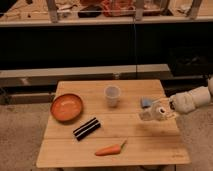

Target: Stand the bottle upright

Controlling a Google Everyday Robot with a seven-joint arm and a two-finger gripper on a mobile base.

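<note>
My tool (161, 110) hovers over the counter's (115, 150) right side, seemingly clamping the light, slippery bottle (150, 113) mid-body

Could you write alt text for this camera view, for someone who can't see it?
A white robot arm reaches in from the right, its gripper holding a small pale bottle well above a wooden table. On the table sit an orange bowl, a white cup, a dark rectangular bar, a carrot and a small blue-grey object.

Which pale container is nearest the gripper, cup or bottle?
The bottle, a slim one right at the gripper by the table's right edge; the wider cup stands apart, mid-table.
</note>
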